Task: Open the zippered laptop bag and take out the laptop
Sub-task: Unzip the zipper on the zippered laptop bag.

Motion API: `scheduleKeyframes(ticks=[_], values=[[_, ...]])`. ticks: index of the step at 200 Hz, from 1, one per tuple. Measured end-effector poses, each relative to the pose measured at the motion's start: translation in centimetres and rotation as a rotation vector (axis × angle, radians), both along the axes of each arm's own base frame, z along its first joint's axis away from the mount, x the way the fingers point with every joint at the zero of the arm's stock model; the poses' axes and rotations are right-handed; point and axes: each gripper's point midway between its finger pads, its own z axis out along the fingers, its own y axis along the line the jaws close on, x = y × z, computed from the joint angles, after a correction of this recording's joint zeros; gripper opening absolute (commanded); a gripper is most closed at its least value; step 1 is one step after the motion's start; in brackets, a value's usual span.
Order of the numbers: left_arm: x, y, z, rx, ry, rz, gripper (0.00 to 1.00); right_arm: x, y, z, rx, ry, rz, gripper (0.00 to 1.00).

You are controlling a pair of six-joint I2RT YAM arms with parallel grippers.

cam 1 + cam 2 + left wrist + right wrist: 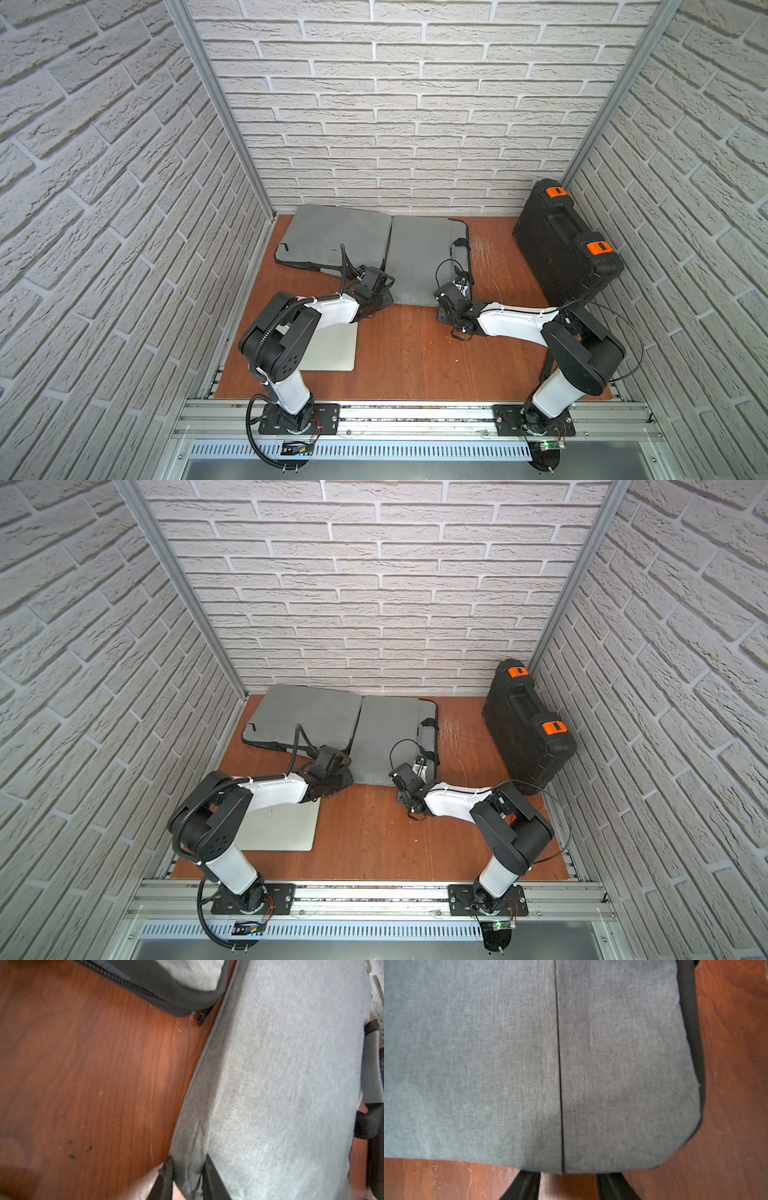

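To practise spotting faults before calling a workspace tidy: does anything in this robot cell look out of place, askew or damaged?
The black case stands propped on edge against the side wall. The table shows pale scratches beside the laptop bag, which lies splayed open. The laptop lies flat; nothing spilled.

This is a robot lab test cell. White faux-brick panels (pixel 415 104) close three sides, with aluminium profile posts (pixel 217 104) in the corners. A left arm (pixel 332 311) and right arm (pixel 515 322) stand bolted to an aluminium rail (pixel 415 415) fronting a reddish wooden tabletop (pixel 415 353).
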Motion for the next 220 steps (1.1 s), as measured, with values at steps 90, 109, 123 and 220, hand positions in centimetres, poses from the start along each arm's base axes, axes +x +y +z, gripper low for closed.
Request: scheduleKeyframes(ticks=[90, 109, 123, 220], values=[[0.0, 0.0, 0.0, -0.001, 0.0, 0.0, 0.24, 0.3, 0.0, -0.1, 0.018, -0.014, -0.032, 0.3], [0.0, 0.0, 0.0, -0.001, 0.0, 0.0, 0.22, 0.3, -0.1, -0.2, 0.009, -0.018, -0.041, 0.18], [0.0, -0.1, 0.1, -0.002, -0.002, -0.001, 0.18, 0.3, -0.2, -0.2, 0.004, -0.018, -0.044, 0.11], [0.3, -0.2, 0.3, -0.006, 0.001, -0.004, 0.0, -1.4, -2.2, 0.7, -0.083, 0.007, -0.013, 0.06]])
